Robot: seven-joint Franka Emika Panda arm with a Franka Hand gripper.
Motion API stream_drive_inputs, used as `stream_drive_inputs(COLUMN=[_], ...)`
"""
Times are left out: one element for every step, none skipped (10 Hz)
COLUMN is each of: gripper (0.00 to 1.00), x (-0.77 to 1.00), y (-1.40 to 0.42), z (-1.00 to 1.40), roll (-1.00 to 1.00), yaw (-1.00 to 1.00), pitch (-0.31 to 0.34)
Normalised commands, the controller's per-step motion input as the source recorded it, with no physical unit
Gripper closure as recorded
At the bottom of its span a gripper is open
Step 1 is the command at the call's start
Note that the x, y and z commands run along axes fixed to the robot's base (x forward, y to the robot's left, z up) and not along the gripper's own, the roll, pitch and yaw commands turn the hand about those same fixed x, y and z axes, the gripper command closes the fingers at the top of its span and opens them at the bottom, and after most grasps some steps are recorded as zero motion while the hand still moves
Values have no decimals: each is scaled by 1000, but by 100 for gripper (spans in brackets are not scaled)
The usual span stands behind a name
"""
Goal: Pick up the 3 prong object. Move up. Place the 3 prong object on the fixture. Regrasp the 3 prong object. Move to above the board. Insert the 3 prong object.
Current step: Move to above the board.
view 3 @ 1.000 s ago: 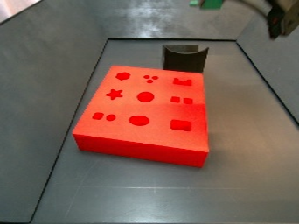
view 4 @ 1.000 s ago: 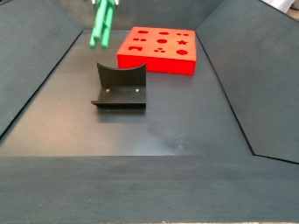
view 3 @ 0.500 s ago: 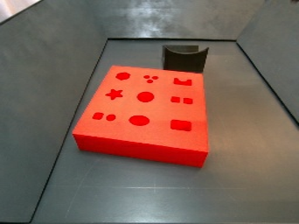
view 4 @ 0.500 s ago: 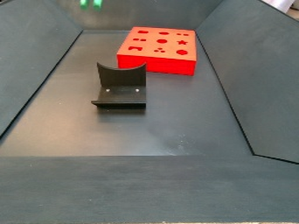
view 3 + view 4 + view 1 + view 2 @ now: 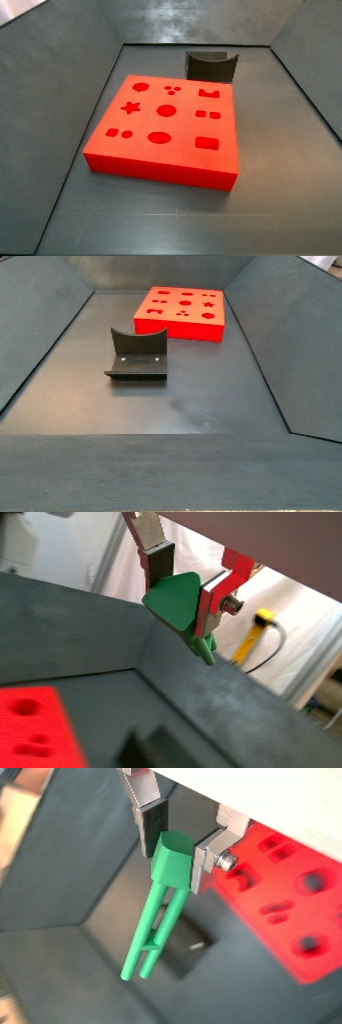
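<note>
While the 2 prong object [image 5: 162, 903] is clamped between the closed jaws of the gripper [image 5: 182, 840], raised out of both side views, it should be lowered squarely into the fixture [image 5: 136, 353], beside the board [image 5: 183, 313].

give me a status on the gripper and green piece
Gripper shut on green piece, out of both side views. Fixture empty. Board unobstructed.
</note>
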Motion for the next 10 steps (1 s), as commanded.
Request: stream_drive_inputs(gripper=[100, 100, 100, 100, 100, 100, 100, 100, 100, 100], x=[-1000, -1000, -693, -520, -280, -166, -124, -102, -95, -83], y=[-848, -814, -492, -335, -135, -54, -14, 15, 25, 24], z=[264, 259, 170, 118, 51, 27, 15, 8, 6, 3], roll=[-1000, -1000, -1000, -1000, -1000, -1000, -1000, -971, -735, -516], yaw=[-65, -69, -73, -75, -74, -74, -72, -66, -45, -30], pitch=[-46, -47, -52, -53, -47, -44, -51, -66, -70, -70])
